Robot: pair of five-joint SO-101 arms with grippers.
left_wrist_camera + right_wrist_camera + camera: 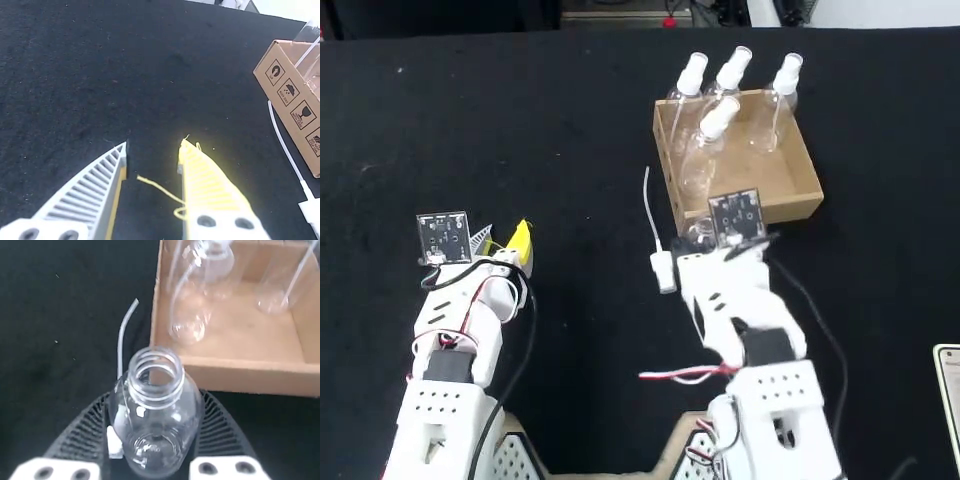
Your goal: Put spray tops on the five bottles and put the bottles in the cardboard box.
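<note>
The right gripper (155, 396) holds the open bottle (155, 412); the spray top (663, 270) lies just left, tube pointing far, well right of the half-open left gripper (152, 162).

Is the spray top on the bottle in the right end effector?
Off: the bottle shows a bare, open threaded neck, and a spray top lies loose nearby.

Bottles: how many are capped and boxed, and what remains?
Done: four capped bottles sit in the cardboard box. In hand: the right end effector grips the fifth bottle, neck bare. Remaining: fit the spray top lying beside the box, then box it. Left end effector: open, empty.
</note>
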